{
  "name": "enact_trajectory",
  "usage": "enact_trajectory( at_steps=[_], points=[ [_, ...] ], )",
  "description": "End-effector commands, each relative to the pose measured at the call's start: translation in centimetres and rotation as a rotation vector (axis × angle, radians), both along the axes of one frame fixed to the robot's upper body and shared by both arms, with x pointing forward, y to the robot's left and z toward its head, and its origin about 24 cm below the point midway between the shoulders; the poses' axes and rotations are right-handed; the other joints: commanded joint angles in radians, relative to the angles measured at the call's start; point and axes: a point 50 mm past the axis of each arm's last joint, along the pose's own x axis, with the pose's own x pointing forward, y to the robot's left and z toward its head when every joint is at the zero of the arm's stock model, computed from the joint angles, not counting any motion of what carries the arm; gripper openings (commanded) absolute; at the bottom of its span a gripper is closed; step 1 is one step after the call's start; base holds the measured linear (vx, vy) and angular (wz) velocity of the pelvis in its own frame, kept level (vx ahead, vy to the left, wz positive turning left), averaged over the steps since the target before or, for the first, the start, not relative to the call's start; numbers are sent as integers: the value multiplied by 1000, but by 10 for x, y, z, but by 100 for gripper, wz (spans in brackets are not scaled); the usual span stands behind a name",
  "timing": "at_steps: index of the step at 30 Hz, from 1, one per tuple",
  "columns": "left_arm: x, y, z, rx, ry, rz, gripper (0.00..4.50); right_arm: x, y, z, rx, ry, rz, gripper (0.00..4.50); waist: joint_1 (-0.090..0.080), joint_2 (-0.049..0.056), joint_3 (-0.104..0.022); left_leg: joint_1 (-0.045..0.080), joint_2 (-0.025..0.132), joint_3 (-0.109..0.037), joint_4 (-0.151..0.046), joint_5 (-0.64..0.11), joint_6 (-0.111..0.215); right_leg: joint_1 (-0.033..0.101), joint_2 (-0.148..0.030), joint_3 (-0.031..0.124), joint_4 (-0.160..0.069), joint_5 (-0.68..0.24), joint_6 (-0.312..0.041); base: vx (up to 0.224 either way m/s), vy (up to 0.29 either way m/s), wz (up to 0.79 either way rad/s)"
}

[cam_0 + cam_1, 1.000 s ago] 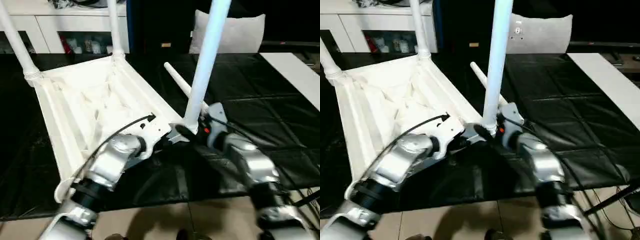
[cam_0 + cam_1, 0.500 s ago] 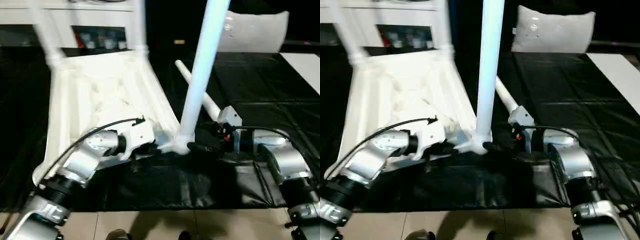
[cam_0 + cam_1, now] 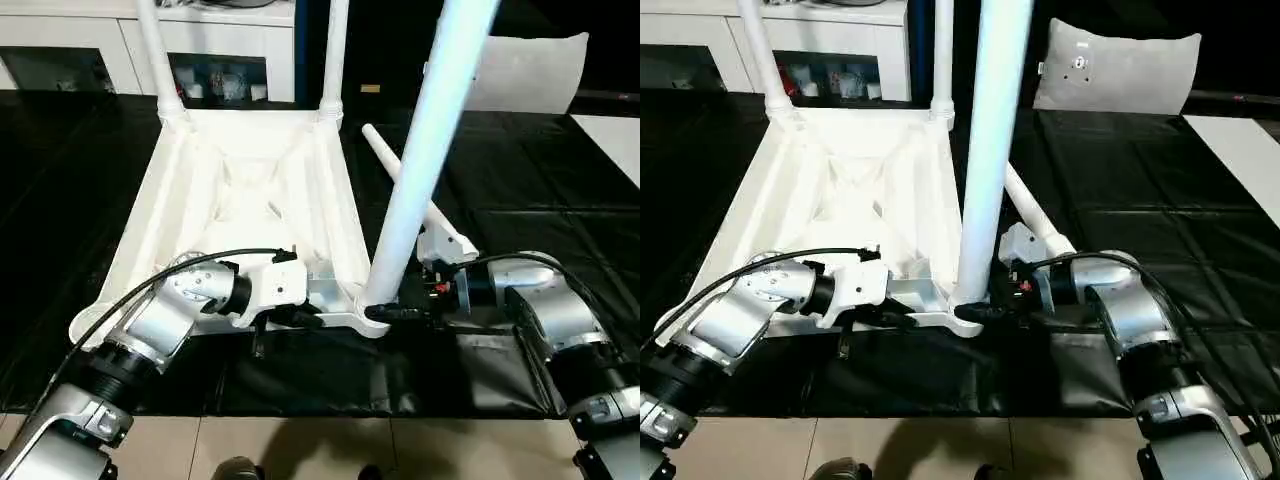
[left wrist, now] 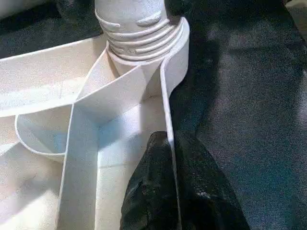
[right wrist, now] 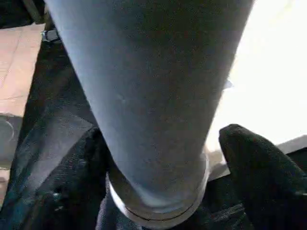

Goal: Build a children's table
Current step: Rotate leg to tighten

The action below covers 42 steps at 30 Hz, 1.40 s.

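Left eye view puts the children's table (image 3: 250, 190) upside down in the centre-left of the frame, with two legs seated at its far corners, a third leg (image 3: 425, 140) upright in the near right socket, and a fourth leg (image 3: 405, 185) loose just right of the top, so I judge it about three-quarters built. The left gripper (image 4: 175, 191) is pinched shut on the top's near rim, while the right gripper (image 5: 158, 177) straddles the third leg's base with fingers spread. Everything rests on a black sheeted work table (image 3: 540, 170), with white cabinets (image 3: 60, 40) along the upper left, a grey cushion (image 3: 1120, 70) at upper right and tiled floor (image 3: 300, 450) along the bottom edge.
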Motion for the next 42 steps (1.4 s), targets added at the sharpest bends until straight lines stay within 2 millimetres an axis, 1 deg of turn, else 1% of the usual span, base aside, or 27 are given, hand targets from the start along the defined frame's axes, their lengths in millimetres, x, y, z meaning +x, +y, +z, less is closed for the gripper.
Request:
enact_trajectory(
  at_steps=[1, 3, 5, 6, 10, 12, 14, 16, 17, 18, 19, 20, 21, 22, 24, 26, 27, 29, 30, 31, 32, 34, 36, 37, 39, 41, 42],
  points=[
    [-6, -6, -3, 51, 18, -103, 0, 0, -3, -3, -37, 12, 17, 338, -5, -6, -71, 9, 26, 2, -69, -225, 51, 59, -53, 51, -59, -327, -191, 0, 0, 0],
    [-6, -6, -3, 52, 19, -105, 0, 0, -3, -3, -37, 13, 19, 313, -5, -5, -72, 9, 27, 2, -69, -213, 53, 59, -52, 51, -56, -302, -200, 0, 0, 0],
    [-5, -6, -3, 50, 19, -106, 0, 0, -3, -3, -33, 15, 18, 313, -5, -6, -73, 8, 26, 3, -68, -205, 56, 60, -52, 52, -54, -289, -204, 0, 0, 0],
    [-5, -6, -3, 49, 19, -107, 0, 0, -3, -4, -32, 16, 18, 297, -4, -6, -73, 8, 26, 3, -67, -203, 57, 59, -52, 52, -53, -286, -205, 0, 0, 0],
    [-5, -6, -4, 40, 23, -101, 0, -2, 1, -6, -14, 28, 16, 273, -4, -8, -73, 8, 26, 3, -67, -211, 54, 60, -53, 51, -55, -318, -195, 0, 0, 0],
    [-5, -6, -4, 36, 23, -97, 0, -2, 2, -6, -2, 33, 13, 272, -4, -8, -72, 8, 26, 3, -68, -217, 52, 59, -53, 51, -57, -336, -189, 0, 0, 0],
    [-5, -5, -3, 19, 25, -85, 0, -3, 5, -6, 28, 37, 6, 272, -4, -9, -73, 8, 26, 2, -67, -217, 51, 59, -54, 51, -58, -341, -186, 0, 0, 0],
    [-6, -9, 0, -49, 41, -31, 0, -6, 15, -6, 122, 69, -34, 271, -4, -9, -74, 8, 26, 3, -67, -208, 49, 61, -53, 52, -55, -329, -188, 0, 0, 0],
    [-6, -10, 1, -61, 45, -20, 0, -7, 17, -6, 136, 73, -42, 270, -4, -9, -74, 6, 29, 2, -69, -202, 49, 61, -54, 53, -54, -319, -189, 0, 0, 0],
    [-5, -15, 2, -111, 55, 62, 0, -6, 25, -9, 179, 94, -120, 270, -8, -6, -74, 7, 28, 2, -70, -204, 41, 59, -51, 53, -54, -315, -191, 0, 0, 0],
    [-3, -19, 1, -135, 58, 125, 0, -4, 31, -11, 195, 95, -180, 270, -14, -6, -70, 4, 25, 0, -73, -229, 32, 59, -51, 50, -58, -359, -181, 0, 0, 0],
    [-3, -20, 1, -141, 59, 144, 0, -3, 32, -11, 196, 94, -197, 269, -16, -6, -68, 5, 24, -1, -74, -245, 23, 59, -51, 48, -61, -396, -170, 0, 0, 0],
    [-2, -22, 1, -153, 59, 179, 0, -1, 35, -12, 200, 92, -229, 269, -23, -8, -67, 7, 20, -2, -73, -268, 14, 57, -52, 46, -70, -464, -146, 0, 0, 0],
    [1, -27, 0, -182, 64, 259, 0, 3, 41, -14, 204, 91, -311, 269, -24, -9, -66, 4, 18, -4, -73, -272, 11, 58, -53, 44, -74, -494, -132, 0, 0, 0],
    [3, -31, -1, -188, 55, 326, 0, 7, 47, -16, 218, 106, -389, 269, -41, -7, -65, 6, 13, -7, -70, -292, -1, 54, -53, 40, -89, -564, -93, 0, 0, 0],
    [7, -41, -3, -204, 39, 453, 0, 11, 59, -18, 211, 104, -500, 269, -55, -9, -66, 0, 14, -9, -71, -297, 2, 57, -51, 36, -89, -570, -81, 0, 0, 0],
    [10, -46, -3, -216, 35, 503, 0, 11, 64, -20, 204, 102, -538, 269, -65, -10, -66, 3, 12, -9, -68, -299, 1, 52, -49, 33, -94, -575, -79, 0, 0, 0],
    [12, -52, -2, -238, 37, 558, 0, 11, 71, -20, 193, 90, -572, 269, -69, -11, -67, 3, 8, -9, -67, -300, 11, 53, -50, 30, -101, -595, -67, 0, 0, 0],
    [13, -55, -1, -246, 32, 582, 0, 11, 74, -20, 187, 77, -578, 269, -68, -14, -67, 5, 6, -8, -65, -303, 16, 50, -50, 28, -104, -610, -56, 0, 0, 0],
    [14, -59, 0, -246, 15, 601, 0, 11, 78, -19, 203, 64, -593, 269, -67, -13, -68, 10, 6, -6, -64, -299, 24, 46, -51, 31, -108, -606, -53, 0, 0, 0],
    [15, -60, 1, -246, 6, 603, 0, 11, 78, -19, 211, 61, -596, 304, -66, -13, -69, 11, 6, -6, -64, -296, 27, 46, -51, 33, -106, -592, -56, 0, 0, 0],
    [17, -61, 2, -242, -12, 612, 0, 11, 79, -18, 219, 54, -609, 339, -65, -12, -73, 9, 9, -7, -66, -294, 34, 48, -48, 33, -100, -555, -65, 0, 0, 0],
    [18, -57, 4, -220, -40, 600, 0, 11, 72, -16, 238, 28, -627, 357, -61, -11, -76, 9, 11, -5, -67, -285, 40, 49, -48, 37, -94, -506, -82, 0, 0, 0],
    [17, -54, 4, -205, -57, 581, 0, 11, 67, -14, 247, 14, -623, 357, -59, -11, -78, 6, 12, -4, -67, -267, 43, 52, -48, 40, -89, -473, -91, 0, 0, 0],
    [16, -52, 4, -196, -66, 566, 0, 11, 64, -13, 252, 8, -615, 384, -57, -11, -80, 4, 13, -3, -68, -251, 47, 54, -48, 42, -83, -436, -106, 0, 0, 0],
    [15, -49, 3, -185, -67, 553, 0, 11, 58, -12, 250, -8, -603, 390, -56, -11, -80, 3, 14, -2, -67, -242, 49, 56, -48, 43, -79, -414, -118, 0, 0, 0],
    [13, -43, 1, -162, -69, 511, 0, 10, 47, -10, 235, -48, -562, 410, -53, -5, -80, 3, 14, -3, -68, -238, 49, 58, -49, 43, -77, -405, -125, 0, 0, 0]
  ],
)
